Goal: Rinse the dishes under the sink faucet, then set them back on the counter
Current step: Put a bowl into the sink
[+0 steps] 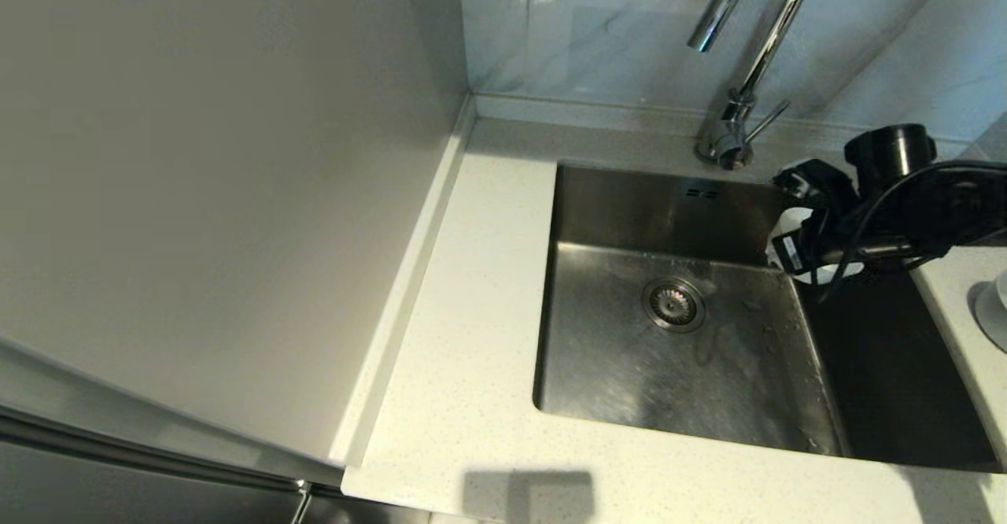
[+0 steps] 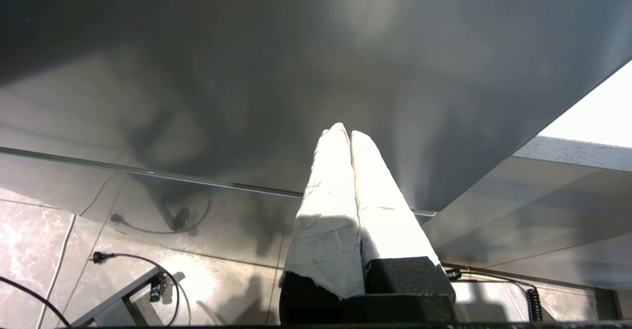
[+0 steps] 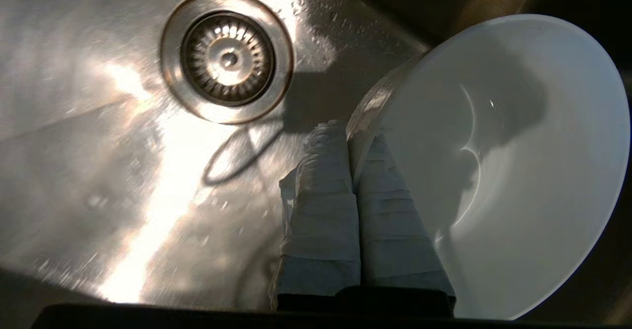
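Head view shows the large rectangular brushed stainless-steel sink (image 1: 692,351) set into the off-white, finely speckled stone-like surface (image 1: 464,351). Its round metal drain strainer (image 1: 673,304) sits near the middle of the basin floor, and two small overflow slots (image 1: 702,190) mark the far wall. A tall shiny chrome gooseneck faucet (image 1: 747,60) stands on the surface at the sink's 12 o'clock edge, its thin lever sticking out at the base.

At about 2 o'clock over the basin, the right hand (image 1: 794,249) on its black arm holds a small round white shallow bowl (image 1: 791,229), mostly hidden behind the hand in this view. The right wrist view makes the grip plain: the two white-wrapped fingers (image 3: 321,210) of the right hand (image 3: 353,136) are pinched together on the rim of the bowl (image 3: 518,171), one finger outside the wall and one inside. The bowl is tilted on its side, its hollow facing the camera, above the wet steel floor with the strainer (image 3: 227,55) nearby. Water droplets speckle the steel around the strainer.

At the 3 o'clock edge of the head view, part of another pale round dish (image 1: 995,311) rests on the surface beside the sink.

The left hand (image 2: 345,134) appears only in the left wrist view, its white-wrapped fingers (image 2: 326,210) pressed together on nothing, low beside a grey cabinet panel (image 2: 296,72) above a tiled floor (image 2: 39,250).
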{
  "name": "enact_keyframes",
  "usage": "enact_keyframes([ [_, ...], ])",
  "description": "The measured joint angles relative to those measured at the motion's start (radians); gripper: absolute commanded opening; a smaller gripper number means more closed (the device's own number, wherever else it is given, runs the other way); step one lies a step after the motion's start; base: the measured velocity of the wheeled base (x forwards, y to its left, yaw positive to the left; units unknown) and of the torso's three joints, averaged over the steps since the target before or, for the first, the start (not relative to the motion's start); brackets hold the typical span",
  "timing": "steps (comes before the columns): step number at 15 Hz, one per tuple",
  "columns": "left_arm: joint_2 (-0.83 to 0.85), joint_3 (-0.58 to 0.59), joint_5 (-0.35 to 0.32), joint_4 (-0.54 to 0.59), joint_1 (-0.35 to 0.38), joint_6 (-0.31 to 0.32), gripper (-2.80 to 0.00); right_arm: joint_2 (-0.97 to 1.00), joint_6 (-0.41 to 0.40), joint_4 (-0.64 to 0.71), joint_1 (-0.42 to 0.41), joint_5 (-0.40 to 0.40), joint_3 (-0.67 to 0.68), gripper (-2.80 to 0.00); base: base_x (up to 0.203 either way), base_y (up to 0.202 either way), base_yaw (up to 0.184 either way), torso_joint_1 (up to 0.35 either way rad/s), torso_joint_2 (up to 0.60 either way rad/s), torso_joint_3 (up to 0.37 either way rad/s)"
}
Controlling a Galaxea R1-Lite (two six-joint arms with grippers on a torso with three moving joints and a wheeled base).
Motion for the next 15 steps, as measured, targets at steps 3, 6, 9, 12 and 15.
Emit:
enact_keyframes([
  [3,0.000,0.000,0.000,0.000,0.000,0.000,-2.80,0.144,-0.009,-0.216,-0.011,-0.010,0.025,-2.80,0.000,0.000,0.000,0.000,0.00,0.000],
  [6,0.000,0.000,0.000,0.000,0.000,0.000,-2.80,0.278,-0.037,-0.326,-0.032,-0.017,-0.004,-2.80,0.000,0.000,0.000,0.000,0.00,0.000],
  [9,0.000,0.000,0.000,0.000,0.000,0.000,-2.80,0.384,-0.053,-0.336,-0.052,-0.044,-0.090,-2.80,0.000,0.000,0.000,0.000,0.00,0.000],
  [12,0.000,0.000,0.001,0.000,0.000,0.000,-2.80,0.455,-0.065,-0.335,-0.071,-0.066,-0.146,0.00,0.000,0.000,0.000,0.000,0.00,0.000],
  [15,0.000,0.000,0.000,0.000,0.000,0.000,-2.80,0.485,-0.084,-0.337,-0.077,-0.075,-0.169,0.00,0.000,0.000,0.000,0.000,0.00,0.000],
])
